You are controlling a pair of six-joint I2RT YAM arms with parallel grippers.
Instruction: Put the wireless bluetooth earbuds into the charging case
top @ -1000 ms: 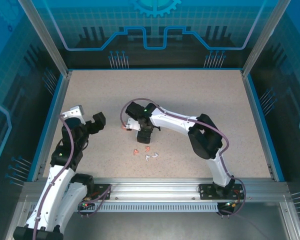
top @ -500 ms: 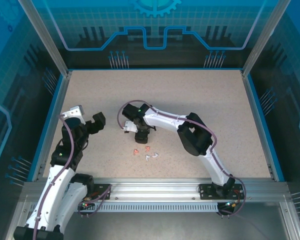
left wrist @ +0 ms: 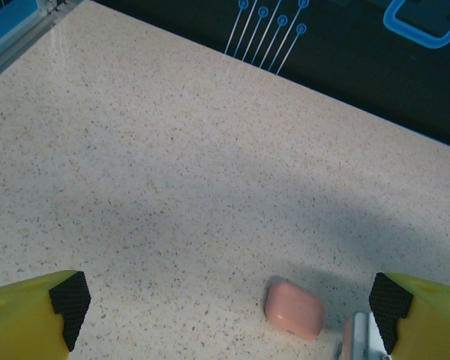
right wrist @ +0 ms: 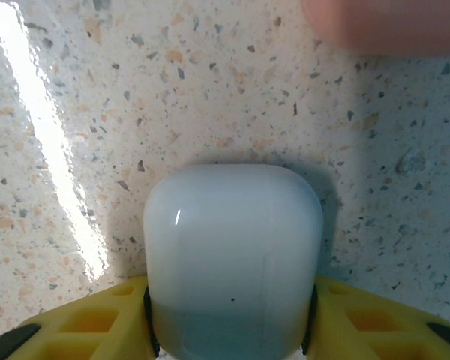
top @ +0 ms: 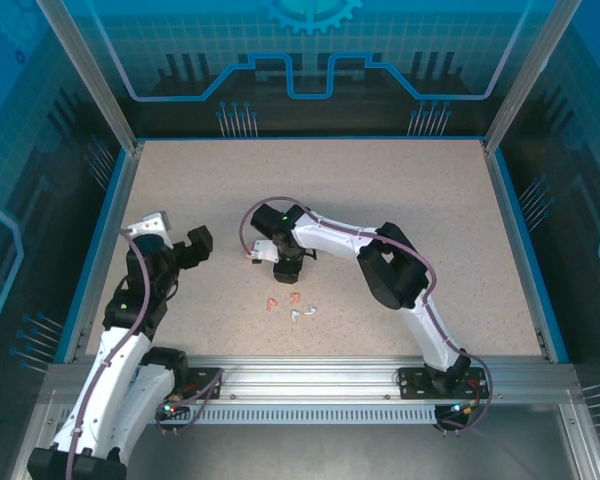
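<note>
Right gripper [right wrist: 229, 319] clamped on white case [right wrist: 232, 240] sides, case on table [right wrist: 75, 90]; left gripper [left wrist: 229, 300] wide open, pink case [left wrist: 294, 308] near

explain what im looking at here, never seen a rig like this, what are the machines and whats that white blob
These are two robot arms bolted at the near edge of a speckled table. One picture looks down from above and behind them; the other two come from a camera on each wrist. The left pincer hangs open above the table, a salmon case lying ahead of it. The right pincer has its yellow fingers against both sides of a white charging case: that is your blob. A few tiny earbuds, white and salmon, lie loose on the table nearer the arms' bases.
</note>
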